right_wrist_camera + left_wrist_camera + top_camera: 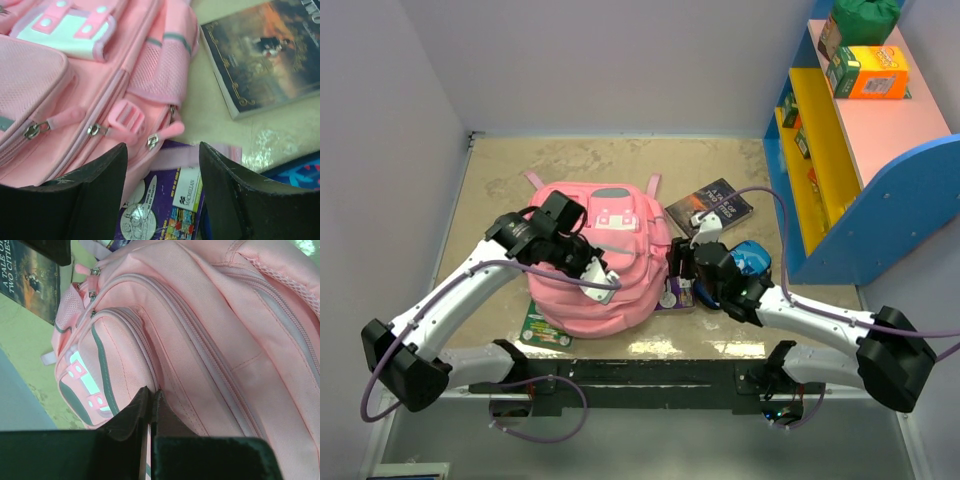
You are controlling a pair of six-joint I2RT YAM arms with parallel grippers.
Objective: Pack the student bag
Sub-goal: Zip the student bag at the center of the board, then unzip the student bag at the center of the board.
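Note:
The pink student bag [605,265] lies flat in the middle of the table, front pockets up. My left gripper [607,284] rests on its near side. In the left wrist view that gripper [151,391] is shut, with its tips pressed against the bag's fabric [210,340] by a zip seam. I cannot tell whether any cloth is pinched. My right gripper [682,268] sits at the bag's right edge. In the right wrist view it [162,150] is open around a silver zip slider with a pink pull tab [156,140], without touching it.
A purple Macmillan book [187,197] lies partly under the bag's right edge. A dark novel [710,207] lies behind it, and a blue pencil case [752,258] is beside my right arm. A green book [545,326] peeks out at the bag's near left. A coloured shelf [860,170] stands at the right.

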